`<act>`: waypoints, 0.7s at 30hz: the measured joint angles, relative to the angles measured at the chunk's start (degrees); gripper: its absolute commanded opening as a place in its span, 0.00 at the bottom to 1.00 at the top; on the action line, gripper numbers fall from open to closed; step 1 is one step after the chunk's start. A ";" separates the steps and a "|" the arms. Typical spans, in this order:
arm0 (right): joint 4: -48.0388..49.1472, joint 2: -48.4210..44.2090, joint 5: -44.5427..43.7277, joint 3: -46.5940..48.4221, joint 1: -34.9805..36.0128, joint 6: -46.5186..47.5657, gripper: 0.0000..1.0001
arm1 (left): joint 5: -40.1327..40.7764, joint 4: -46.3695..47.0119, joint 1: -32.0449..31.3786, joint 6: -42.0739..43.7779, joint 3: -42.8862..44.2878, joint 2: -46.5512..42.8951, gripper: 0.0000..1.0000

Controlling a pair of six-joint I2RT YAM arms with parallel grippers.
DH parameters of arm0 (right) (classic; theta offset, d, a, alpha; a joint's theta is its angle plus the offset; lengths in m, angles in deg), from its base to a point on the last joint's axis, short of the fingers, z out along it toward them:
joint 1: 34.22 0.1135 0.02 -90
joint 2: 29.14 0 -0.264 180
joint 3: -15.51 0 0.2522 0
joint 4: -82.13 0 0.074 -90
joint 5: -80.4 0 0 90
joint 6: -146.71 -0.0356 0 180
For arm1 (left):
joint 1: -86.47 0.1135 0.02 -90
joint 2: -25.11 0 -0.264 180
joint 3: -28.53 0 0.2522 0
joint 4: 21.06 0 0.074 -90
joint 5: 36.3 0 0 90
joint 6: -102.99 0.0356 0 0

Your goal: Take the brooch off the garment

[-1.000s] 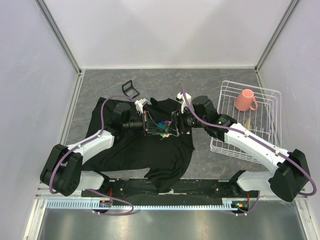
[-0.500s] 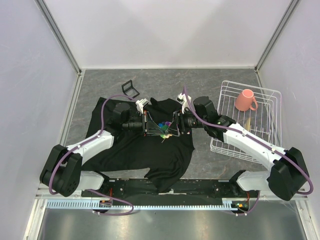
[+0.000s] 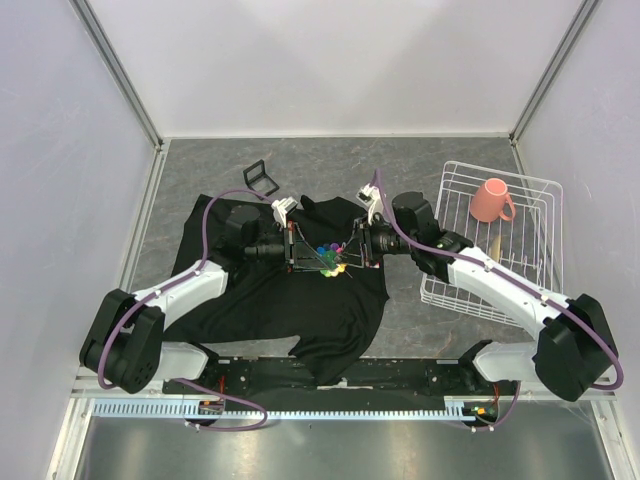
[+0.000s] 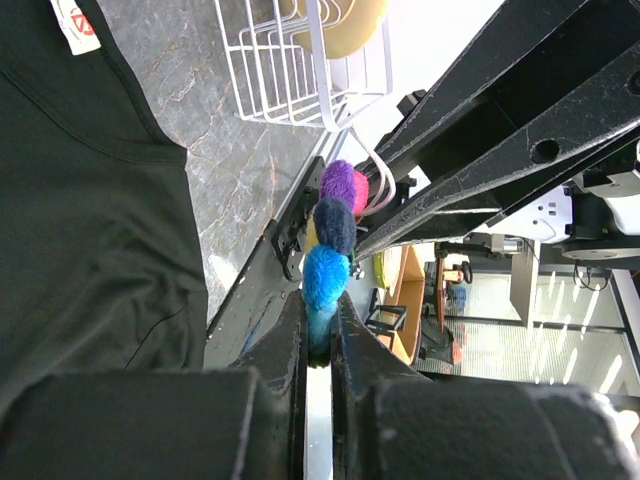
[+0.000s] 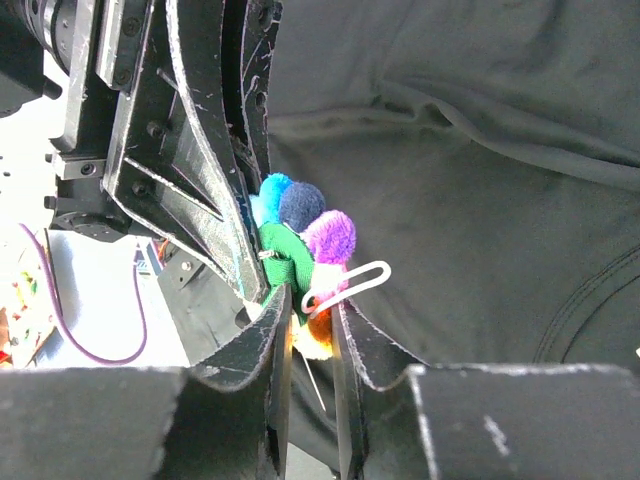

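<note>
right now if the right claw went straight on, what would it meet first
The brooch, between the fingers of the right claw; right behind it, probably the left claw gripping it.

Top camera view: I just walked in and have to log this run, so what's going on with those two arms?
The left gripper and right gripper meet over the black T-shirt, both on the small multicoloured brooch. The left is shut on its blue end; the right is still part open around the opposite end, beside the metal clip. The brooch is free of the cloth.
</note>
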 measured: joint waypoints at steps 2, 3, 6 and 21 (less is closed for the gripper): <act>0.83 0.02 0.57 -0.44 -0.20 -0.63 0.22 | -0.07 -0.02 0.02 0.09 0.00 0.00 0.02; 1.44 0.02 0.92 -0.76 -0.35 -1.09 0.22 | -0.09 -0.02 0.07 0.13 -0.02 0.00 0.02; 4.24 0.13 2.19 -2.16 -0.81 -2.80 0.22 | -0.33 -0.09 0.24 0.15 -0.02 0.04 0.02; 8.07 0.85 10.21 -3.89 -2.38 -4.28 0.40 | -6.80 0.57 0.37 0.72 1.07 2.03 0.02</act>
